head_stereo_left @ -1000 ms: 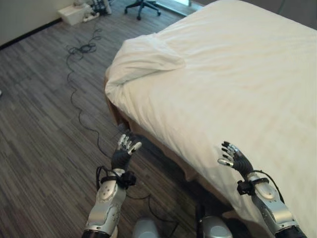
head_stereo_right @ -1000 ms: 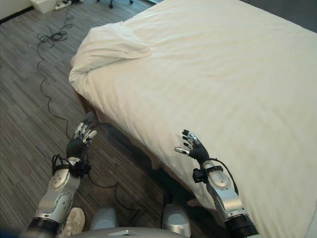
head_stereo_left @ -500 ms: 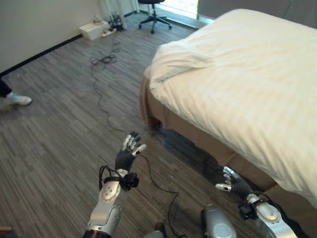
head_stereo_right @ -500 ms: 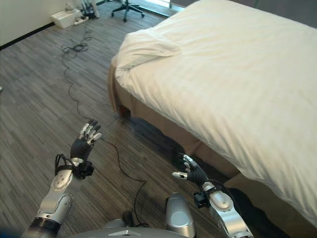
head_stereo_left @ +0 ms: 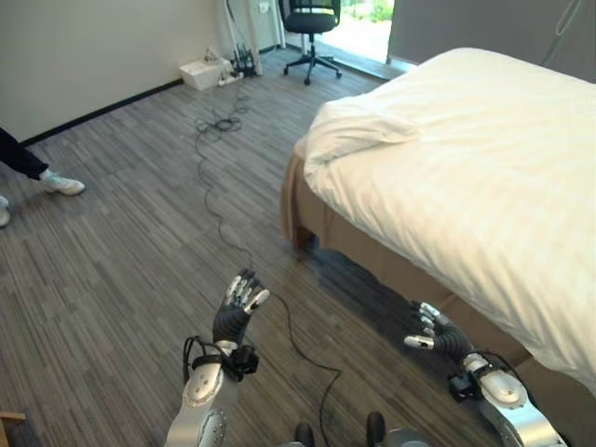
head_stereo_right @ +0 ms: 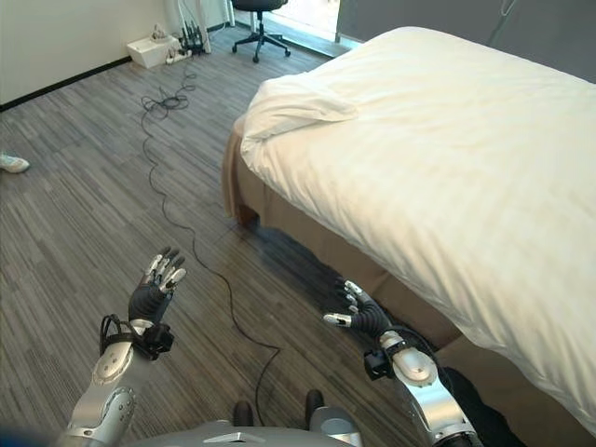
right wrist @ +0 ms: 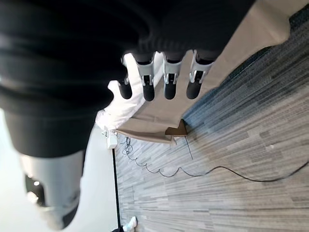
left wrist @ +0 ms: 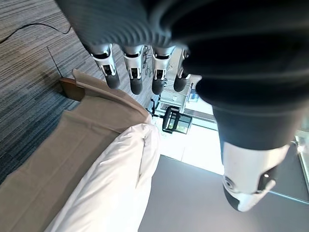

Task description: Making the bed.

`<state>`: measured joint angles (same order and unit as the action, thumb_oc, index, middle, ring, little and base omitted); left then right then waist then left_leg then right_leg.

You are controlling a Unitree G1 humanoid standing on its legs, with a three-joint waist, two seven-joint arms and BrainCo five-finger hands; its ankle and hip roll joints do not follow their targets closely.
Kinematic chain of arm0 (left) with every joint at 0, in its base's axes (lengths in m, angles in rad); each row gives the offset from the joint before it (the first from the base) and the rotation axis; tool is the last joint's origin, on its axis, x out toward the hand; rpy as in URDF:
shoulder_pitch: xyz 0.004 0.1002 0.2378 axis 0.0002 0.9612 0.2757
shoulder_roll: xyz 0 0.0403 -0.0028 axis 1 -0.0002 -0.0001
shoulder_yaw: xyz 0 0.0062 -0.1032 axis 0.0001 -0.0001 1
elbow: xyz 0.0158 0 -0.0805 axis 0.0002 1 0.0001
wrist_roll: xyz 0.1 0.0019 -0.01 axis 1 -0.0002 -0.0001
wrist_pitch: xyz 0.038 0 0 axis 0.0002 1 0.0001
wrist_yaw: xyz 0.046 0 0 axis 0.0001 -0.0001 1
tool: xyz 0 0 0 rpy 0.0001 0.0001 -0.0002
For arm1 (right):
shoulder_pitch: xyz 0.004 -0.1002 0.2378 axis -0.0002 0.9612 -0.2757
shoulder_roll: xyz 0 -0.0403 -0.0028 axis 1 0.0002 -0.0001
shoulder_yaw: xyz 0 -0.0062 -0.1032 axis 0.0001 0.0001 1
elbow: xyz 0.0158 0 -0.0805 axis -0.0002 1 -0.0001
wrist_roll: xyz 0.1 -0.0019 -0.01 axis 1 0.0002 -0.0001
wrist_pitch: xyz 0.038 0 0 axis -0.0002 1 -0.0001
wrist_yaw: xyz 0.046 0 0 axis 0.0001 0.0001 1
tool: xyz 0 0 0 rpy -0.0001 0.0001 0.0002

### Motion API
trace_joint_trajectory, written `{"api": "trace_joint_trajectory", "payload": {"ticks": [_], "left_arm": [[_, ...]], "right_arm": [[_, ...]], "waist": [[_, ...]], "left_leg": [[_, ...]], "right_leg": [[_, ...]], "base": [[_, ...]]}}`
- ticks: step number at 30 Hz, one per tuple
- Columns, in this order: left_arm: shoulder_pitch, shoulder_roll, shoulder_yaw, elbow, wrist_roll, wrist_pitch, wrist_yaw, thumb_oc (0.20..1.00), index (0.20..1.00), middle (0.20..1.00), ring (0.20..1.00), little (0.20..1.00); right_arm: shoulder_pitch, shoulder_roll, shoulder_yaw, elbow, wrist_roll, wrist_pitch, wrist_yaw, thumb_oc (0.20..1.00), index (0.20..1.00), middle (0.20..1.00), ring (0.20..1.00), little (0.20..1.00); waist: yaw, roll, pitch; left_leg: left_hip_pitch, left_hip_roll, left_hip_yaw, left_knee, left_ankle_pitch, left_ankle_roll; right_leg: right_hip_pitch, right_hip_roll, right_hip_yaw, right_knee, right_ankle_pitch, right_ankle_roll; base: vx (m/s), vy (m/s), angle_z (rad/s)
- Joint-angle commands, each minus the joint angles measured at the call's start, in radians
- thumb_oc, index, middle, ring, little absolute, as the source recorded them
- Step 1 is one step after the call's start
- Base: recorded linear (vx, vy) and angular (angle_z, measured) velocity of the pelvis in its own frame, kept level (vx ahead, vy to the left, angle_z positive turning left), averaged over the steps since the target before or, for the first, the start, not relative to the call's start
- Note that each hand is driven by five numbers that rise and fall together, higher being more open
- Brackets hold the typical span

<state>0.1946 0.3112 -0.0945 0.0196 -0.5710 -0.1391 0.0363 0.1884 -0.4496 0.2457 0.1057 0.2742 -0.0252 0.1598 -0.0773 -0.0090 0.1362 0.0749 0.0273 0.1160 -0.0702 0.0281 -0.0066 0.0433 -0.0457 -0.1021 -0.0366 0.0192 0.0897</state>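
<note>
The bed (head_stereo_left: 484,177) stands to my right under a smooth white duvet (head_stereo_right: 447,158). At the near corner the duvet is bunched into a folded lump (head_stereo_left: 358,126). A tan bed skirt (head_stereo_left: 321,219) shows below the duvet's edge. My left hand (head_stereo_left: 238,305) is raised over the wooden floor, open with straight fingers (left wrist: 131,72), well apart from the bed. My right hand (head_stereo_left: 434,337) is open too, low beside the bed's long side, its fingers (right wrist: 166,72) pointing toward the skirt without touching it. Neither hand holds anything.
A black office chair (head_stereo_left: 312,28) and a white box (head_stereo_left: 203,73) stand by the far wall. A person's legs and shoes (head_stereo_left: 58,182) are at the left edge. Open wooden floor (head_stereo_left: 121,251) lies to my left.
The whole picture has shifted: the camera has backed away from the bed, and a person's shoes came into view. My right hand, earlier over the duvet's edge, now hangs beside the skirt.
</note>
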Motion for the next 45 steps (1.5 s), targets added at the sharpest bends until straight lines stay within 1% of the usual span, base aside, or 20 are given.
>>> {"api": "trace_joint_trajectory", "payload": {"ticks": [1,10,13,16,19,20,25,26,27,28,30,32,33,36,37,39,40,41,43,45], "left_arm": [[-0.051,0.034,0.006,-0.021,0.009,-0.029,0.003,1.000,1.000,1.000,1.000,1.000],[-0.057,0.027,0.093,-0.021,-0.013,-0.071,0.078,1.000,1.000,1.000,1.000,1.000],[-0.090,0.017,0.100,-0.014,-0.015,-0.084,0.105,1.000,1.000,1.000,1.000,1.000],[-0.147,0.019,0.067,0.013,0.001,-0.081,0.117,1.000,1.000,1.000,1.000,1.000],[-0.193,0.029,0.043,0.016,0.004,-0.081,0.093,1.000,1.000,1.000,1.000,1.000],[-0.218,0.029,0.013,0.028,-0.004,-0.078,0.077,1.000,1.000,1.000,1.000,1.000],[-0.245,0.021,-0.023,0.040,0.005,-0.081,0.071,1.000,1.000,1.000,1.000,1.000],[-0.237,0.016,-0.022,0.038,0.001,-0.081,0.066,1.000,1.000,1.000,1.000,1.000],[-0.236,-0.005,-0.032,0.039,-0.028,-0.087,0.073,1.000,1.000,1.000,1.000,1.000],[-0.237,-0.005,-0.032,0.040,-0.028,-0.087,0.073,1.000,1.000,1.000,1.000,1.000],[-0.247,-0.003,-0.042,0.023,-0.050,-0.091,0.063,1.000,1.000,1.000,1.000,1.000],[-0.269,0.008,-0.071,0.012,-0.041,-0.080,0.065,1.000,1.000,1.000,1.000,1.000],[-0.311,-0.007,-0.083,0.025,-0.077,-0.091,0.093,1.000,1.000,1.000,1.000,1.000],[-0.316,-0.007,-0.094,0.031,-0.085,-0.092,0.084,1.000,1.000,1.000,1.000,1.000],[-0.315,-0.001,-0.095,0.038,-0.081,-0.092,0.078,1.000,1.000,1.000,1.000,1.000],[-0.307,0.000,-0.096,0.054,-0.076,-0.091,0.083,1.000,1.000,1.000,1.000,1.000],[-0.284,0.004,-0.070,0.050,-0.070,-0.100,0.100,1.000,1.000,1.000,1.000,1.000],[-0.276,0.006,-0.053,0.048,-0.070,-0.104,0.106,1.000,1.000,1.000,1.000,1.000],[-0.246,0.017,-0.013,0.032,-0.067,-0.108,0.105,1.000,1.000,1.000,1.000,1.000],[-0.212,0.017,0.010,0.021,-0.060,-0.108,0.100,1.000,1.000,1.000,1.000,1.000]], "right_arm": [[-0.055,0.006,0.015,-0.023,0.002,-0.041,-0.001,1.000,1.000,1.000,1.000,1.000],[-0.095,0.002,0.019,-0.008,-0.028,-0.048,-0.019,1.000,1.000,1.000,1.000,1.000],[-0.103,0.013,0.018,-0.013,-0.050,-0.053,-0.021,1.000,1.000,1.000,1.000,1.000],[-0.092,0.026,0.010,-0.019,-0.044,-0.060,-0.034,1.000,1.000,1.000,1.000,1.000],[-0.076,0.026,-0.002,-0.015,-0.006,-0.065,-0.017,1.000,1.000,1.000,1.000,1.000],[-0.067,0.012,-0.013,-0.008,0.001,-0.070,-0.016,1.000,1.000,1.000,1.000,1.000],[-0.064,-0.005,-0.026,-0.027,0.002,-0.070,-0.026,1.000,1.000,1.000,1.000,1.000],[-0.062,-0.005,-0.025,-0.025,0.016,-0.069,-0.024,1.000,1.000,1.000,1.000,1.000],[-0.092,-0.016,-0.014,0.005,0.013,-0.072,-0.037,1.000,1.000,1.000,1.000,1.000],[-0.093,-0.016,-0.014,0.005,0.014,-0.072,-0.037,1.000,1.000,1.000,1.000,1.000],[-0.100,-0.017,-0.022,-0.017,0.079,-0.086,-0.044,1.000,1.000,1.000,1.000,1.000],[-0.098,-0.014,-0.023,-0.008,0.124,-0.084,-0.072,1.000,1.000,1.000,1.000,1.000],[-0.117,-0.030,-0.017,-0.020,0.081,-0.080,-0.107,1.000,1.000,1.000,1.000,1.000],[-0.103,-0.023,-0.022,-0.031,0.104,-0.086,-0.092,1.000,1.000,1.000,1.000,1.000],[-0.087,-0.023,-0.029,-0.029,0.090,-0.091,-0.094,1.000,1.000,1.000,1.000,1.000],[-0.076,-0.028,-0.026,-0.024,0.034,-0.086,-0.102,1.000,1.000,1.000,1.000,1.000],[-0.077,-0.038,-0.019,-0.032,-0.004,-0.090,-0.107,1.000,1.000,1.000,1.000,1.000],[-0.083,-0.038,-0.014,-0.031,-0.002,-0.088,-0.103,1.000,1.000,1.000,1.000,1.000],[-0.089,-0.036,-0.012,-0.012,0.009,-0.082,-0.085,1.000,1.000,1.000,1.000,1.000],[-0.082,-0.028,-0.016,0.000,0.007,-0.071,-0.062,1.000,1.000,1.000,1.000,1.000]], "waist": [[0.010,-0.028,-0.004],[0.042,-0.031,0.020],[0.041,-0.019,0.043],[0.000,0.002,0.072],[-0.046,-0.005,0.063],[-0.087,-0.010,0.051],[-0.109,-0.028,0.016],[-0.105,-0.025,-0.003],[-0.097,-0.005,-0.018],[-0.100,-0.008,-0.021],[-0.105,-0.031,-0.008],[-0.058,-0.059,0.032],[-0.037,-0.051,0.056],[-0.030,-0.045,0.042],[-0.029,-0.033,0.037],[-0.026,-0.006,0.034],[-0.006,0.011,0.031],[0.000,0.015,0.027],[0.007,0.013,0.016],[-0.003,0.027,-0.009]], "left_leg": [[-0.005,-0.039,-0.041,0.046,-0.065,0.023],[-0.028,-0.053,-0.040,0.102,-0.100,0.044],[-0.016,-0.078,-0.053,0.116,-0.114,0.081],[0.047,-0.075,-0.089,0.092,-0.124,0.094],[0.129,-0.077,-0.115,0.061,-0.148,0.079],[0.204,-0.070,-0.157,0.048,-0.191,0.066],[0.266,-0.054,-0.202,0.070,-0.216,0.025],[0.257,-0.045,-0.202,0.137,-0.196,0.008],[0.175,-0.031,-0.156,0.400,-0.046,-0.069],[0.168,-0.036,-0.158,0.403,-0.044,-0.068],[0.020,0.006,-0.043,0.744,0.109,-0.159],[-0.158,0.012,0.033,0.961,0.086,-0.151],[-0.301,0.039,0.044,0.798,0.028,-0.098],[-0.312,0.083,0.034,0.607,0.026,-0.083],[-0.283,0.115,0.040,0.417,0.031,-0.077],[-0.247,0.131,-0.042,0.284,0.035,-0.081],[-0.240,0.165,-0.274,0.212,0.105,-0.128],[-0.223,0.180,-0.383,0.227,0.122,-0.143],[-0.182,0.164,-0.530,0.282,0.119,-0.161],[-0.148,0.156,-0.569,0.232,0.072,-0.172]], "right_leg": [[-0.050,-0.010,0.027,0.071,0.003,0.019],[-0.078,-0.053,0.017,0.140,0.008,0.051],[-0.183,-0.114,0.025,0.426,0.100,0.071],[-0.294,-0.099,0.056,0.607,0.132,0.044],[-0.380,-0.063,0.002,0.482,0.101,0.042],[-0.400,-0.001,-0.033,0.321,0.101,0.049],[-0.361,0.021,-0.090,0.150,0.112,0.048],[-0.325,0.046,-0.069,0.141,0.094,0.024],[-0.261,0.073,-0.065,0.151,0.068,-0.017],[-0.265,0.069,-0.066,0.149,0.072,-0.017],[-0.193,0.046,-0.077,0.121,0.058,-0.054],[-0.092,0.032,-0.062,0.095,0.018,-0.084],[-0.016,0.011,-0.026,0.046,0.013,-0.061],[0.015,-0.022,-0.010,0.032,-0.005,-0.034],[0.036,-0.035,0.007,0.036,-0.034,-0.018],[0.056,-0.056,0.053,0.060,-0.070,-0.004],[0.053,-0.090,0.153,0.088,-0.085,0.013],[0.042,-0.106,0.210,0.097,-0.085,0.022],[0.020,-0.122,0.322,0.105,-0.075,0.049],[0.000,-0.152,0.385,0.123,-0.058,0.089]], "base": [[0.01,0.069,0.01],[0.01,0.091,-0.03],[0.02,0.208,0.06],[0.20,0.233,0.29],[0.37,0.040,0.70],[0.67,-0.018,0.46],[0.43,-0.050,0.52],[0.67,-0.055,-0.01],[0.51,-0.037,-0.02],[0.44,-0.040,0.00],[0.33,-0.153,0.08],[0.51,-0.110,0.16],[0.44,0.060,-0.06],[0.43,0.162,-0.54],[0.46,0.279,-0.73],[0.54,0.471,-0.79],[0.60,0.632,-1.37],[0.59,0.656,-1.75],[0.40,0.486,-1.98],[0.41,0.652,-1.61]]}}
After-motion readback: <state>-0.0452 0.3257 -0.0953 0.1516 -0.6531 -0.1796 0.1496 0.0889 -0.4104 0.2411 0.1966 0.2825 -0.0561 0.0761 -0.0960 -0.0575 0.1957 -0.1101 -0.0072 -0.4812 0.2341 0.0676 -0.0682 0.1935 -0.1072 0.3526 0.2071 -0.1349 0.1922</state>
